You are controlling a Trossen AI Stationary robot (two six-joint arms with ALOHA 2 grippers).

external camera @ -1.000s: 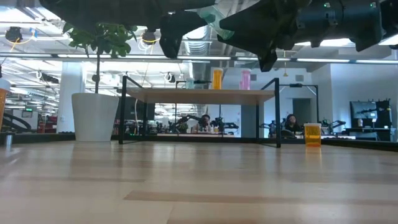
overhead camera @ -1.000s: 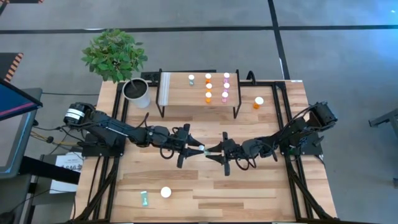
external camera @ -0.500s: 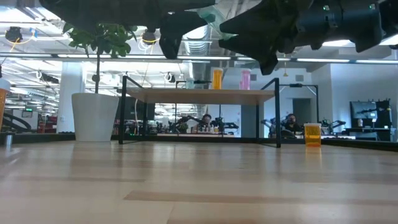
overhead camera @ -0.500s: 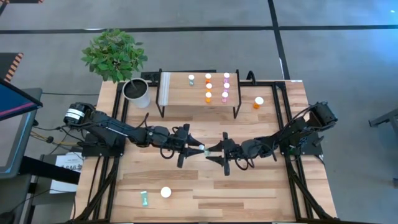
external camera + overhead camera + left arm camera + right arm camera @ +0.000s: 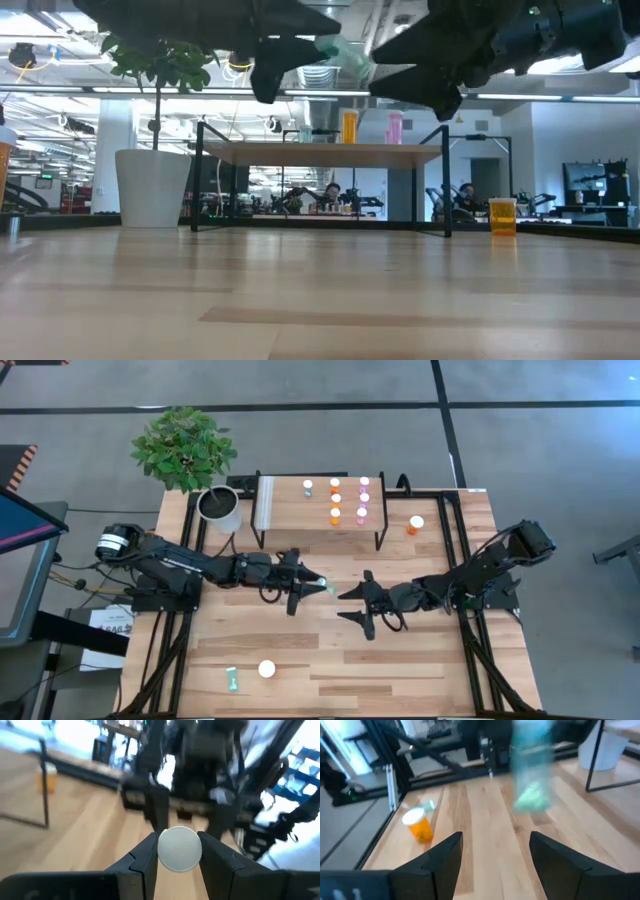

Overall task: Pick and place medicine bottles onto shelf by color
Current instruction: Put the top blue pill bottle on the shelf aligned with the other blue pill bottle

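Observation:
A teal medicine bottle [image 5: 325, 586] with a white cap hangs over the table's middle, with my left gripper [image 5: 316, 586] shut on it. My right gripper [image 5: 353, 610] stands open just to the bottle's right, apart from it, nothing between its fingers [image 5: 440, 855]. The shelf [image 5: 285, 515] at the far middle carries one teal, three orange and three pink bottles standing upright. One orange bottle [image 5: 415, 524] stands on the table right of the shelf. Near the front edge stands an orange bottle [image 5: 418, 826] beside a teal one lying down [image 5: 232, 680]. My left gripper pinches the teal bottle at its white cap end [image 5: 180, 848] between its two fingers [image 5: 150, 855]. The fingers come about level from the table's left and lie along the bottle. The teal body [image 5: 340, 52] sticks out past the fingertips toward the right, lifted clear of the table.
A white plant pot [image 5: 220, 508] with a leafy plant stands left of the shelf. Black frame rails [image 5: 465, 560] run along the table's left and right sides. Bare wood [image 5: 400, 670] lies between the grippers and the near edge.
My right gripper has opened and let go of the teal bottle, which both grippers held a second ago. It now stands a little to the right of the bottle. The bottle stays in my left gripper, clear of the table.

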